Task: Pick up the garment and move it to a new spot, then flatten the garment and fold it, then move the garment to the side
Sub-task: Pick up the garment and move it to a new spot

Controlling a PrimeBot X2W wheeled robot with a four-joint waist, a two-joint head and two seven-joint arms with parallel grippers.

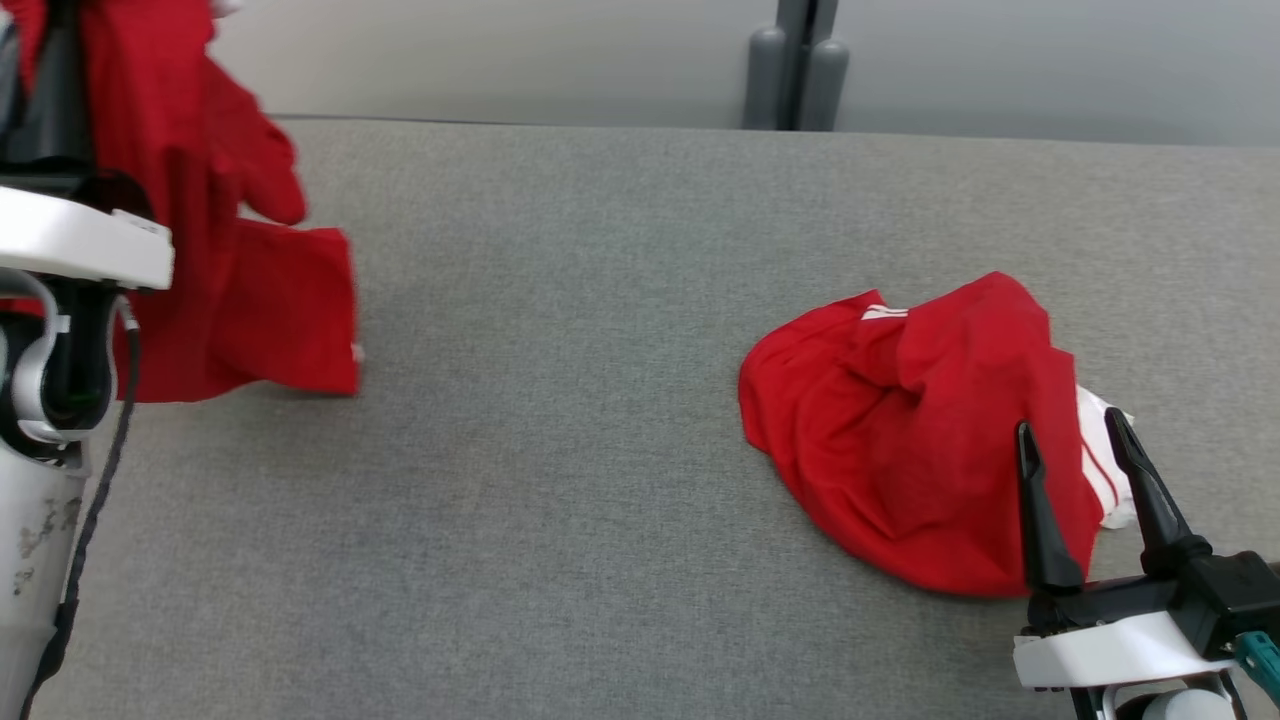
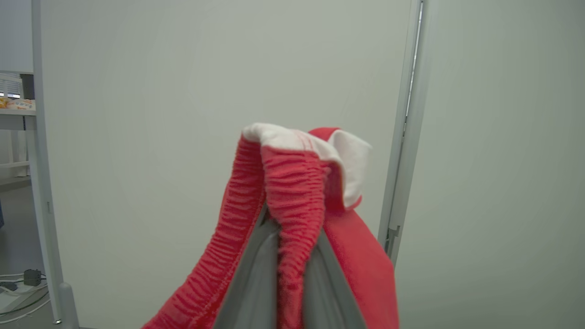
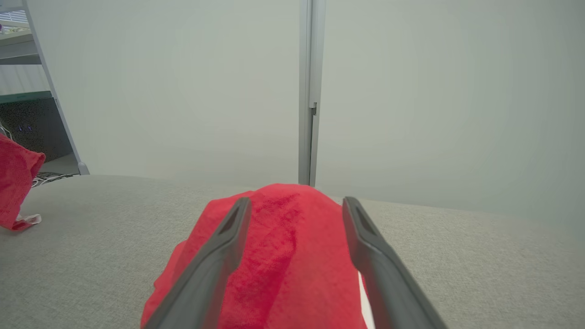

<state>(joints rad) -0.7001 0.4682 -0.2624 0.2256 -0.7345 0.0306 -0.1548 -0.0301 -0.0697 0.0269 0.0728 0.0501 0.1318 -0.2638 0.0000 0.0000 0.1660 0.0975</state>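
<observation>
Pale wall panels (image 3: 183, 91) stand behind a wide grey fabric surface (image 1: 600, 400), which takes up most of the head view. Two red pieces of clothing are in sight, well apart from each other. On the left, the hanging garment (image 1: 250, 310) drops from above, out of the picture's top, in long folds, and its lower edge reaches down to the surface near the far left side. On the right, the crumpled garment (image 1: 900, 440) lies in a rounded heap on the surface, close to the near edge. The white left arm (image 1: 60, 240) rises in front of the hanging cloth. In the left wrist view, the left gripper (image 2: 292, 224) has its fingers pressed together on the gathered elastic waistband (image 2: 297, 192) of the hanging garment, pinching it so that the band bunches above the tips and its white inner side folds over. The right gripper (image 1: 1067, 423) sits at the near right side of the heap with its two dark fingers spread wide and nothing between them; from its own wrist view they frame the top of the heap (image 3: 292, 256), and whether they touch the cloth I cannot tell. A grey post (image 1: 797, 65) joins the panels beyond the far edge. White stripes (image 1: 1100, 470) show on the heap's right side, just beside the right gripper. A small white label (image 1: 357, 352) shows at the bottom corner of the hanging garment.
</observation>
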